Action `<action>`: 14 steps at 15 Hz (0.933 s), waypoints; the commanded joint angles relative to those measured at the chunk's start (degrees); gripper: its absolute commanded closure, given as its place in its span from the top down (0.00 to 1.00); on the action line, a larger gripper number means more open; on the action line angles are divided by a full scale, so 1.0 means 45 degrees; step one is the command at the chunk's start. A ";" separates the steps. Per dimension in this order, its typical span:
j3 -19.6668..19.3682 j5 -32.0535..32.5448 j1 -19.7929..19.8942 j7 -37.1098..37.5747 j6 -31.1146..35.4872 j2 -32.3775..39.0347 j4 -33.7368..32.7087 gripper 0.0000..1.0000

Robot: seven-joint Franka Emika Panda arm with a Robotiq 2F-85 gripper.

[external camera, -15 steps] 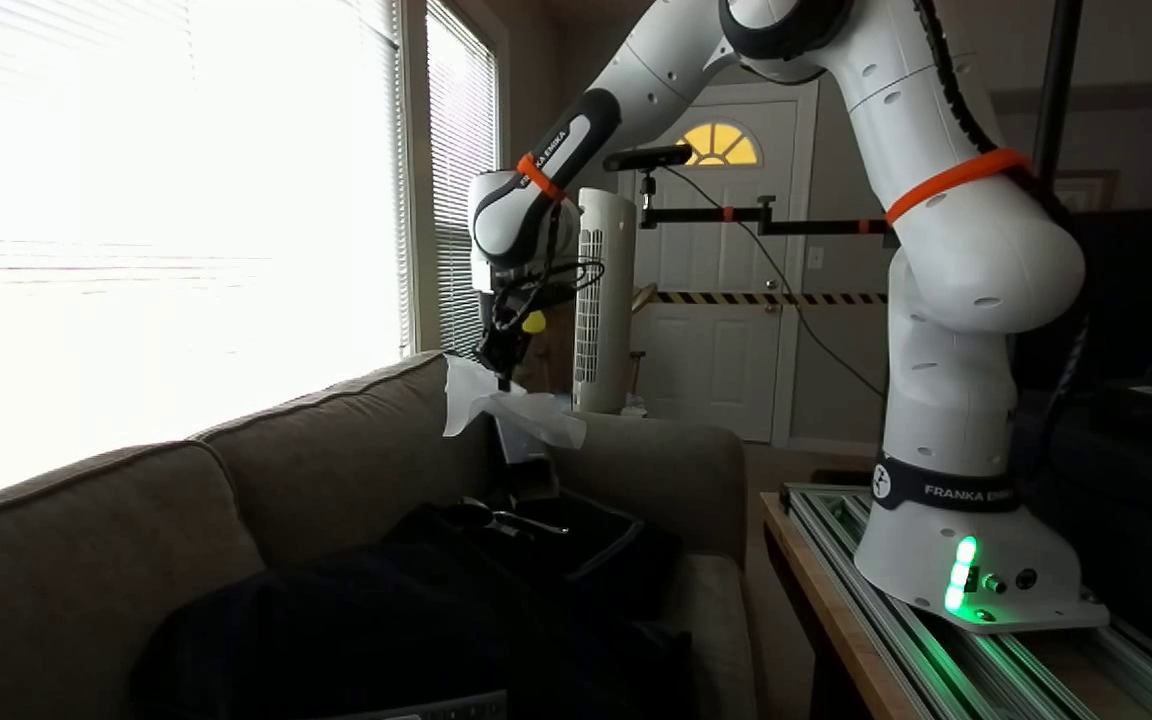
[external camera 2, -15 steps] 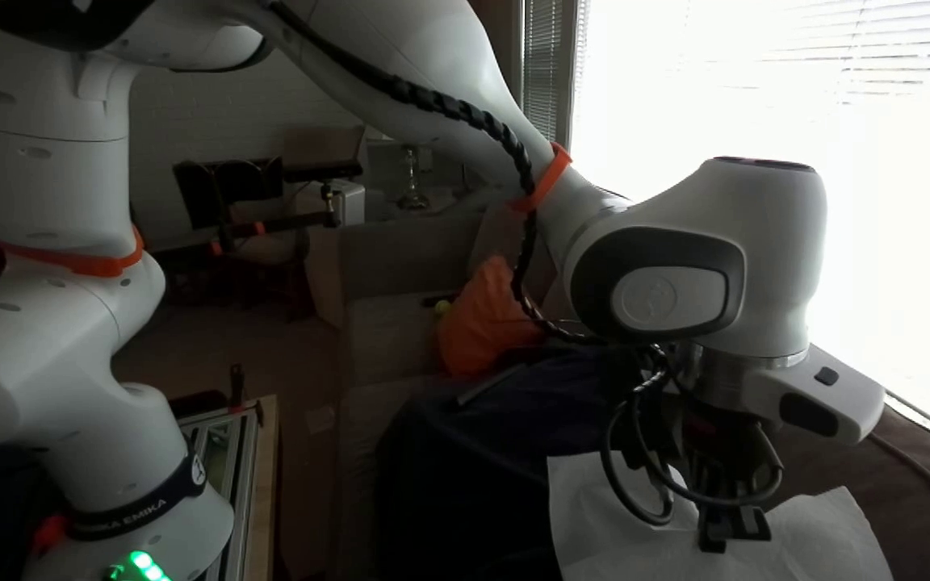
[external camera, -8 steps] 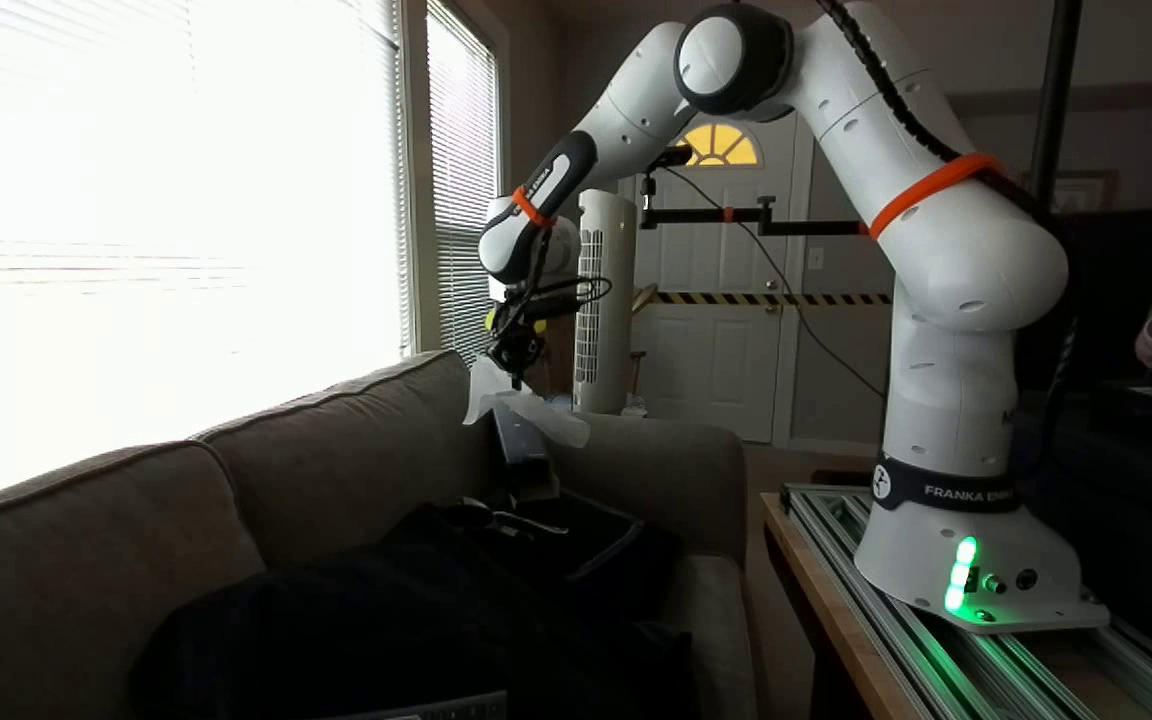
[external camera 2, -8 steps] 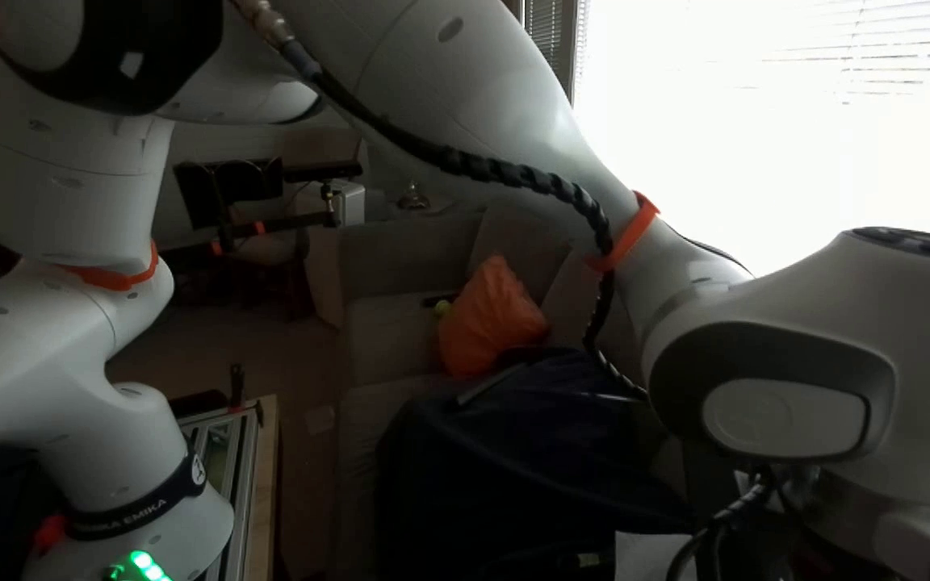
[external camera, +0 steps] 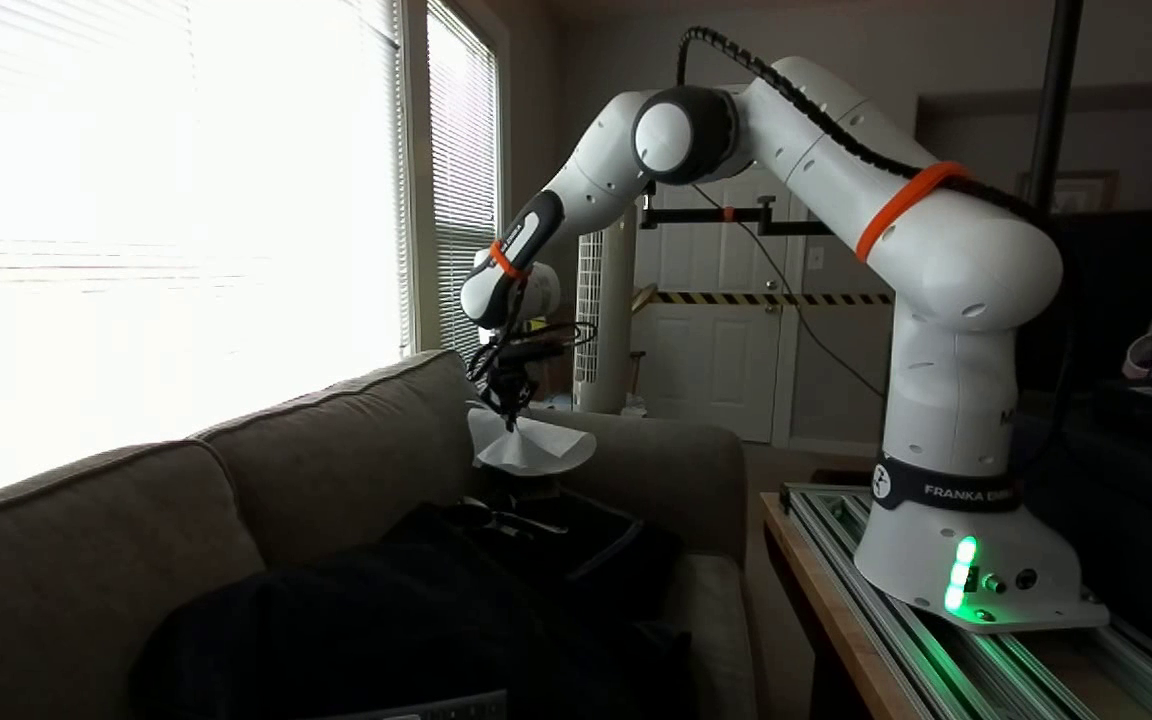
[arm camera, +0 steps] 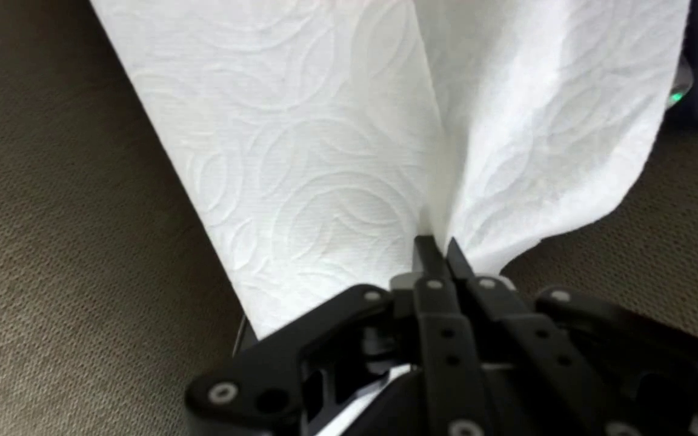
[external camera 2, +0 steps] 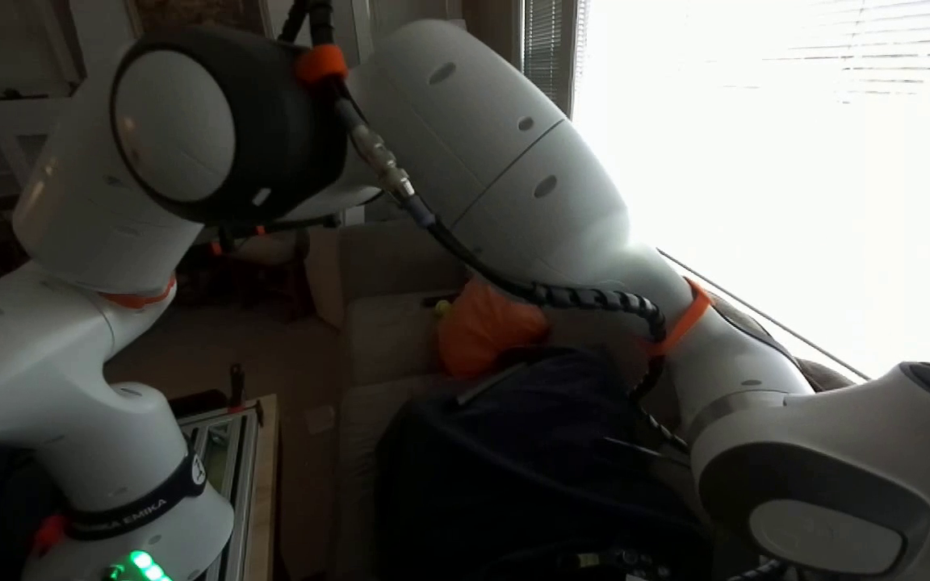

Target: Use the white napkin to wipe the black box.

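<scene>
Arches over the sofa point(external camera: 336, 510) with the white arm point(external camera: 826, 175), bent down toward the armrest point(external camera: 676, 470) at the end. Has the black box point(external camera: 406, 620) below, by the armrest, though mostly covered by the napkin. Has the white napkin point(external camera: 536, 450) picked up; leaves the wiping to start or to finish, with no stroke readable. In an exterior view, holds it near that armrest, over the box, drawn to a peak and fanned out on both sides. Hides any surface directly beneath, so cannot tell touching from hovering. With the gripper point(arm camera: 441, 247), pinches a gathered fold of napkin. Shows hardly any gap between the fingertips point(arm camera: 428, 257), only a narrow white crease leading away.
</scene>
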State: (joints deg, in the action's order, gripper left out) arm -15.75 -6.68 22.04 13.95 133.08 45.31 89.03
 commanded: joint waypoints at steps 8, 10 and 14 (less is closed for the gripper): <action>-0.0227 -0.1440 0.1775 0.2232 -0.3401 0.2333 -0.4271 0.00; -0.0146 -0.1739 0.2251 0.2611 -0.3997 0.2842 -0.5438 0.00; -0.0088 -0.1833 0.2835 0.3682 -0.4719 0.4165 -0.7953 0.00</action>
State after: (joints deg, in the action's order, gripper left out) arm -16.56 -13.64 32.84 26.35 115.51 57.18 64.56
